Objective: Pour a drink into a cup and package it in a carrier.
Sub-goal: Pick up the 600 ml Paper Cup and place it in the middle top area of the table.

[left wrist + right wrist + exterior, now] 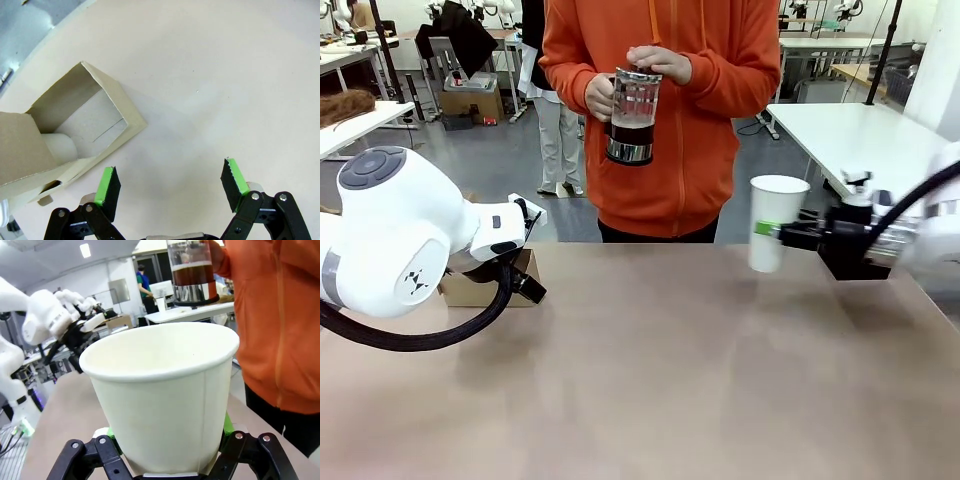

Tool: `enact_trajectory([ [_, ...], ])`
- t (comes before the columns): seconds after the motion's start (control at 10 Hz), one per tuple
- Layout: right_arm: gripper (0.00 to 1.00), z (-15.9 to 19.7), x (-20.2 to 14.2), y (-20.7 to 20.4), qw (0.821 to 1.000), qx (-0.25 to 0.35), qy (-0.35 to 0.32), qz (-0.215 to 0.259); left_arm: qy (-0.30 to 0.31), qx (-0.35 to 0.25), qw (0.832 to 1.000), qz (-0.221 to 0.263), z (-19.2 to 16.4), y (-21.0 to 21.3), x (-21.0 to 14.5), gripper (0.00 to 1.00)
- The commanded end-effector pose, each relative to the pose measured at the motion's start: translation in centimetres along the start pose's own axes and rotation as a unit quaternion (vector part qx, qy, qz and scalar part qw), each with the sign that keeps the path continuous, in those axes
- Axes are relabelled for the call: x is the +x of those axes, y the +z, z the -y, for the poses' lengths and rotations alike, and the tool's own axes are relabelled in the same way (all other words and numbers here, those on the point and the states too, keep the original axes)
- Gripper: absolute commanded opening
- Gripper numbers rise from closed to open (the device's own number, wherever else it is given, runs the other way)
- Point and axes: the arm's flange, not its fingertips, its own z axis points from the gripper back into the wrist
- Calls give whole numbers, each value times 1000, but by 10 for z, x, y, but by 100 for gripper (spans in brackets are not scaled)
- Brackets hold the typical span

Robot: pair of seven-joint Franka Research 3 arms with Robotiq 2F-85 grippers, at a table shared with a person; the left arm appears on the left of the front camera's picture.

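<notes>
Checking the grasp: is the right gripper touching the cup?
Touching: right wrist view shows the right gripper shut on the cup, green pads against its sides.

The carrier [470, 291] is set on the table's [670, 380] left. The cup [776, 215] is suspended at right in the right gripper [772, 232]; the drink [631, 133] is held behind the far edge.
</notes>
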Motion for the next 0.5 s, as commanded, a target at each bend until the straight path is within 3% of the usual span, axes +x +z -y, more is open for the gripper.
enact_trajectory([
  [0.0, 81, 33, -12, -35, 999, -28, 17, 9, 1, -1, 1000, 1, 0, 0, 0, 100],
  [0.4, 81, 72, -42, -65, 998, -57, 36, 19, 1, -1, 1000, 1, 0, 0, 0, 100],
])
